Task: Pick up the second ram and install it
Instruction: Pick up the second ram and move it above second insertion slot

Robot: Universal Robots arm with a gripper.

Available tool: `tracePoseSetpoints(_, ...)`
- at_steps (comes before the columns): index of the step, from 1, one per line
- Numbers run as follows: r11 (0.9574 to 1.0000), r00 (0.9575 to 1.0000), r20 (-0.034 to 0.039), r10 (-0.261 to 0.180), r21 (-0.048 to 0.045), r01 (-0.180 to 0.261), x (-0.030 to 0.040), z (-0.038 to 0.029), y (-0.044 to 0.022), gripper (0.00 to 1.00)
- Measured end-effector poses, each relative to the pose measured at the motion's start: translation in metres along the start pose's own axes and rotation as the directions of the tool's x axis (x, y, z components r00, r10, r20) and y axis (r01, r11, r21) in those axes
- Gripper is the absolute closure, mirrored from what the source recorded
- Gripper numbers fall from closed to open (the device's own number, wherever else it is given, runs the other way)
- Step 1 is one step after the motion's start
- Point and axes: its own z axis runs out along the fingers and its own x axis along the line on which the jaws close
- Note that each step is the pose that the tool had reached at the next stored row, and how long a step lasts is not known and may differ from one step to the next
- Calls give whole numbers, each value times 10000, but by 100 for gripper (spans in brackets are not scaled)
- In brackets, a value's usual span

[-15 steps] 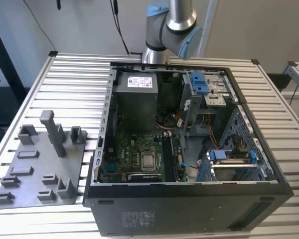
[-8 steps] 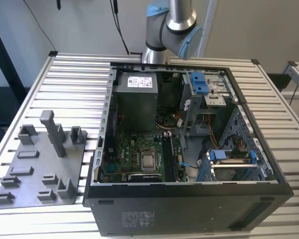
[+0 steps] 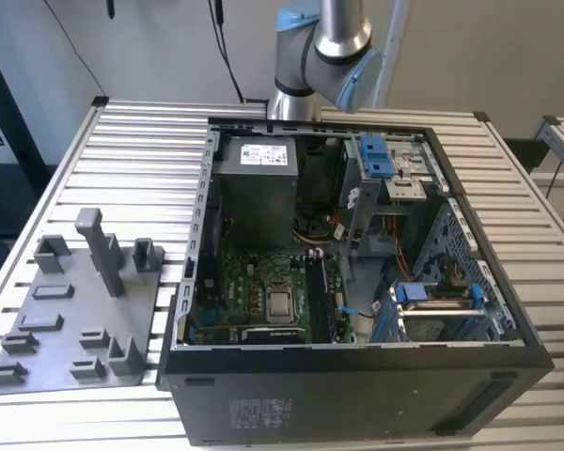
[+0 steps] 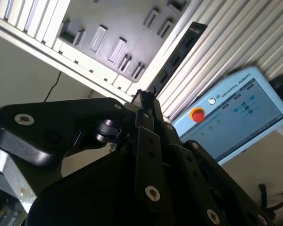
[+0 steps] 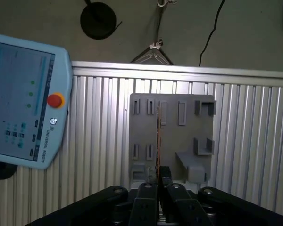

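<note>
One ram (the second) in hand

gripper clamped on second ram, grey tray, teach pendant

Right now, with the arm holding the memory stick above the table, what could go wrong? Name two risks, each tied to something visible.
1. The fingers grip the second ram at one end, and most of it sticks out free, so it may tilt or slip.
2. The memory slots in the case lie close to the processor and loose cables; a tilted stick could snag or miss its slot.
</note>
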Motion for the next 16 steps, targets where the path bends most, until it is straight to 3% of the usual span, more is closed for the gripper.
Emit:
tracePoseSetpoints(7, 10000, 10000, 0, 0, 0, 0, 11, 2, -302, 86)
tracePoseSetpoints(16, 10000, 10000, 1, 0, 1, 0, 21, 20, -567, 86)
